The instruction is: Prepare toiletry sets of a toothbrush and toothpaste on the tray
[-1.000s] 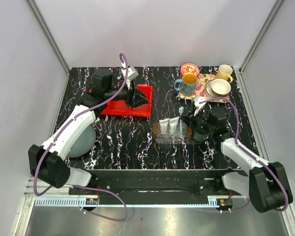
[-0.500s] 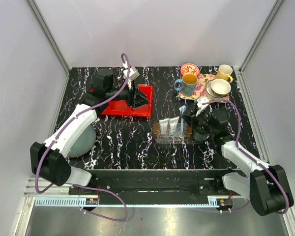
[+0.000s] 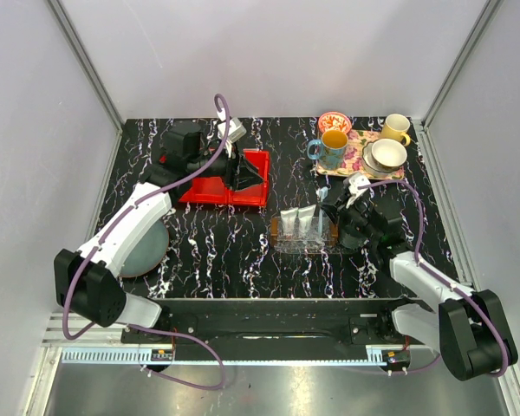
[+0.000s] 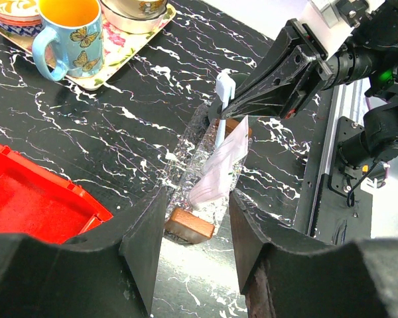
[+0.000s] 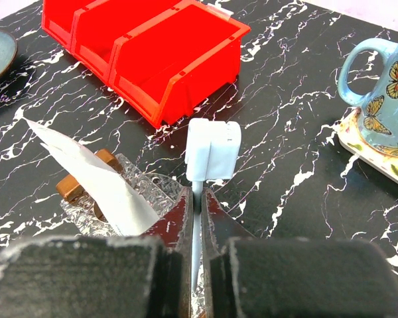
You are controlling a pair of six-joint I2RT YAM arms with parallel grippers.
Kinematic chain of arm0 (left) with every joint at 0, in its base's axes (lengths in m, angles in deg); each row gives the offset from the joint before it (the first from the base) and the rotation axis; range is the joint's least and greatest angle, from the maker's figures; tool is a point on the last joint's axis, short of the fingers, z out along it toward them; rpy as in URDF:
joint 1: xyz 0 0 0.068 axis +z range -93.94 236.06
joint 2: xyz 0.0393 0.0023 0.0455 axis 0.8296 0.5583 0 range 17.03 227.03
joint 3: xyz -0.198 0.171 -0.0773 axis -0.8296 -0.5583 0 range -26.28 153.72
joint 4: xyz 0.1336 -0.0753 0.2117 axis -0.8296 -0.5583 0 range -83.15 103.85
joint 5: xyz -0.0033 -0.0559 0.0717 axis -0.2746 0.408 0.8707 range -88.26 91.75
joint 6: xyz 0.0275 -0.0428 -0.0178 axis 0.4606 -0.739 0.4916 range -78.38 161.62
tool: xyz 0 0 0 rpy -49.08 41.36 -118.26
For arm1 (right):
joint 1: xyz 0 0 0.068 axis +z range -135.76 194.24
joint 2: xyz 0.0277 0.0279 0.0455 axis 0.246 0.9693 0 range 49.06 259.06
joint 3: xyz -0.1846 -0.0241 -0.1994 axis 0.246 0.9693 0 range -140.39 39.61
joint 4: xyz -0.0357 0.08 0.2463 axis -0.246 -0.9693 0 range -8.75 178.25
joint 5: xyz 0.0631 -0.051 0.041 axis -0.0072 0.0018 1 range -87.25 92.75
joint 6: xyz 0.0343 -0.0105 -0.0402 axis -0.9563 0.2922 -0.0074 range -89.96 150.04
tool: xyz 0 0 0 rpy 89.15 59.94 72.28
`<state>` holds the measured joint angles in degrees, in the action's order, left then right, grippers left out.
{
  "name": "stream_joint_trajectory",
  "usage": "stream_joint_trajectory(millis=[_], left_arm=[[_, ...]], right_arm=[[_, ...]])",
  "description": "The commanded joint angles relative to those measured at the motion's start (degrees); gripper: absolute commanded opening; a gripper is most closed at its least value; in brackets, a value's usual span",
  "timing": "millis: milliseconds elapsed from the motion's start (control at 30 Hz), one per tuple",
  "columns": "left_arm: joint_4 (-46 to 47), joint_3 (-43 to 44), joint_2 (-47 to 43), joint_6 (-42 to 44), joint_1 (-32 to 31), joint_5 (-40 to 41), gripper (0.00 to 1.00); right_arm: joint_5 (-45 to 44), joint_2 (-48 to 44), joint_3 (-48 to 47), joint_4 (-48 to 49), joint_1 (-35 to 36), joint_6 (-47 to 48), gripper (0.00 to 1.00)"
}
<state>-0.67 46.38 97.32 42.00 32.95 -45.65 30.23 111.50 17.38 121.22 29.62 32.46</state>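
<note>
Here the right gripper (image 5: pixel 198 199), clamped on the toothbrush (image 5: pixel 211 151), holds it upright, head up, just above the tray (image 5: pixel 156 189), beside a toothpaste tube (image 5: pixel 93 175), apparently to pair them, while the left gripper (image 4: pixel 198 199) hangs with jaws apart near the red bin (image 4: pixel 26 205).

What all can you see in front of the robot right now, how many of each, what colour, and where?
toothbrush: one, pale blue, pinched in the right claw above the tray
toothpaste tubes: two, white, in the tray
tray: one, clear with orange-brown ends, middle right
red bins: one joined row, red, far left of centre
floral tray: one, pink-patterned, far right corner
cups: four, blue butterfly, yellow, red-patterned, white; on the floral tray
plate: one, grey-blue, near left
left claw: one, black, open, above the red bins
right claw: one, black, shut on the toothbrush
</note>
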Motion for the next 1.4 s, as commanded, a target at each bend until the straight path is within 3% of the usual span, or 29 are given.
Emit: stream_joint_trajectory(millis=[0,1367], left_arm=[[1.25,2.39,0.30,0.41,0.26,-1.38,0.47],[-0.07,2.22,-0.84,1.37,0.26,-1.47,0.47]], right_arm=[[-1.20,-0.12,0.44,6.14,-0.35,-0.13,0.00],[4.77,3.22,4.22,13.26,-0.35,-1.19,0.03]])
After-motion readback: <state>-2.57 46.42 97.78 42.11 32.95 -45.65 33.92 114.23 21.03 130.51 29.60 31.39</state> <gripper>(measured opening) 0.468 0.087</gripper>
